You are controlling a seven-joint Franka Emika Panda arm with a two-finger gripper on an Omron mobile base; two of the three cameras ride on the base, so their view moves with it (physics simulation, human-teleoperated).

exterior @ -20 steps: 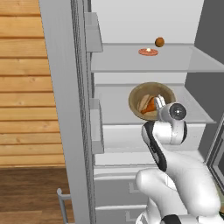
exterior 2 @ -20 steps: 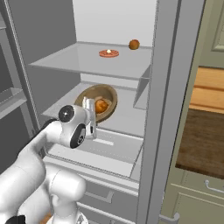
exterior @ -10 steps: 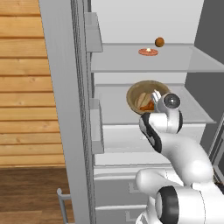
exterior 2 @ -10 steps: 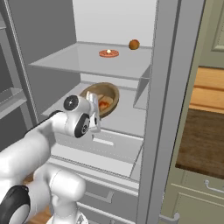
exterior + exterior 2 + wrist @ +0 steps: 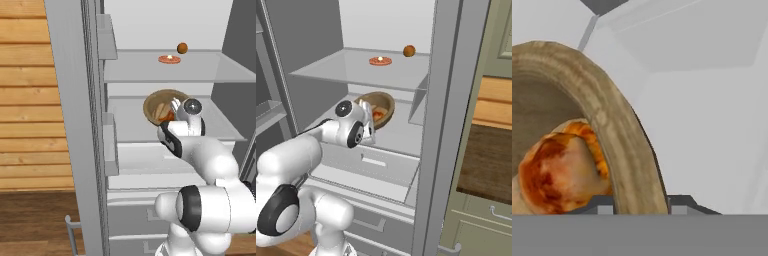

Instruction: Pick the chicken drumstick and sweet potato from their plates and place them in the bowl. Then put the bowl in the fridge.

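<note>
The wooden bowl point(image 5: 159, 99) point(image 5: 384, 102) point(image 5: 610, 125) hangs tilted over the middle shelf inside the open fridge point(image 5: 224, 73) point(image 5: 354, 67). My gripper point(image 5: 174, 106) point(image 5: 370, 121) point(image 5: 640, 202) is shut on the bowl's near rim, one fingertip on each side of the thick wall. Inside the bowl lies the glossy orange-brown chicken drumstick point(image 5: 556, 170) point(image 5: 168, 117) point(image 5: 378, 114). Beside it, a tan lump that looks like the sweet potato point(image 5: 158, 110) rests against the bowl's inner wall. The plates are out of view.
On the top glass shelf sit a small orange-red dish point(image 5: 169, 59) point(image 5: 380, 61) and a dark brown ball point(image 5: 183, 48) point(image 5: 409, 50). The open fridge door with its bins point(image 5: 106, 145) stands close on the left, a drawer front point(image 5: 376, 162) below the shelf.
My arm has reached further into the fridge, carrying the bowl deeper over the middle shelf. The grip on the rim is unchanged.
</note>
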